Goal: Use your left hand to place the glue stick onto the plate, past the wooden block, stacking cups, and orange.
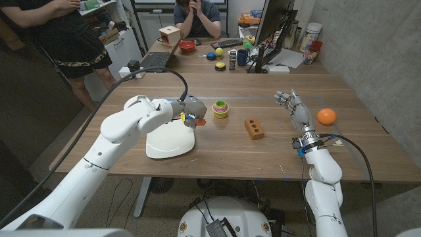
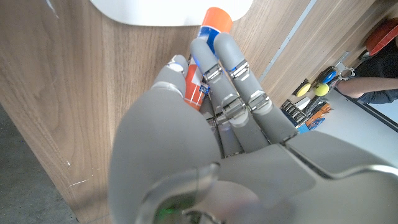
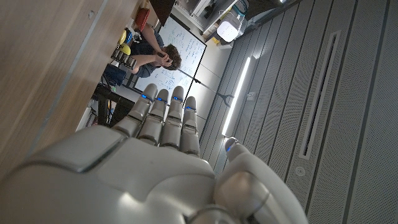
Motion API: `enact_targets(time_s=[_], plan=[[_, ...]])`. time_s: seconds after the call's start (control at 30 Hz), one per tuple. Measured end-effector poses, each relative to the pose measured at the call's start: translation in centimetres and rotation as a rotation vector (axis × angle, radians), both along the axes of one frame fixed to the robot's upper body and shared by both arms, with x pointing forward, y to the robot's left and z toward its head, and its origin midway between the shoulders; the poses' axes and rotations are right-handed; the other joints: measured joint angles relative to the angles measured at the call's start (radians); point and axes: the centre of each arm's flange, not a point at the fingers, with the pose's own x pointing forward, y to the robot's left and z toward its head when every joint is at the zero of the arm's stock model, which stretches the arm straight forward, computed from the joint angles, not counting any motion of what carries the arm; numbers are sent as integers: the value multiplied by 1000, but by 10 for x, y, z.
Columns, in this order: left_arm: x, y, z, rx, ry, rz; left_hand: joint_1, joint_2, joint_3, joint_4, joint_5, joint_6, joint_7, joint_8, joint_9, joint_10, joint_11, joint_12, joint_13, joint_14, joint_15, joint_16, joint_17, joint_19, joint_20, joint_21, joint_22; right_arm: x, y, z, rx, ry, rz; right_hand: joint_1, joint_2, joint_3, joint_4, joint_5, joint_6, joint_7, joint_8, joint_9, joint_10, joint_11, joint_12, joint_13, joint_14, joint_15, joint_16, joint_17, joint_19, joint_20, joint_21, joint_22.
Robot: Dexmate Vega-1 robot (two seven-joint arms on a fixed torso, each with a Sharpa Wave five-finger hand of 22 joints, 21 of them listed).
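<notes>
Two hands work over the wooden table point(image 1: 276, 155), and the plate point(image 1: 168, 143) serves as the landmark. That white plate lies toward the table's near edge on the robot's left. Directly over its far right rim, the left hand point(image 1: 191, 108) grips the glue stick point(image 1: 195, 121), whose orange cap points down at the plate; in the left wrist view the fingers point(image 2: 231, 62) wrap the glue stick point(image 2: 205, 46) with its orange end just at the plate point(image 2: 168, 9) edge. Whether the stick touches the plate cannot be told. Right of the plate and a little farther back stand the stacking cups point(image 1: 221, 108), close to the left hand. Farther right of the plate lies the wooden block point(image 1: 254, 128), tilted on the table. Well right of the plate, the right hand point(image 1: 294, 107) is raised with fingers straight and together, holding nothing. Beyond it, farthest from the plate, sits the orange point(image 1: 326, 116).
</notes>
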Motion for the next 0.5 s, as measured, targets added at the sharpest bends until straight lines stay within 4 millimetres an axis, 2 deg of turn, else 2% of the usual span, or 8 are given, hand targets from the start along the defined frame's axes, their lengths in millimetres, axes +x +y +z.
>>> enact_targets(time_s=[0.5], plan=[[-15, 17, -16, 1, 20, 48, 1, -2, -3, 3, -7, 4, -4, -4, 0, 0, 0, 1, 4, 0, 0, 0, 4, 0, 0, 0, 0, -5, 8, -5, -3, 0, 8, 0, 0, -5, 0, 0, 5, 5, 0, 0, 0, 0, 0, 0, 0, 0, 0, 0, 0, 0, 0, 0]])
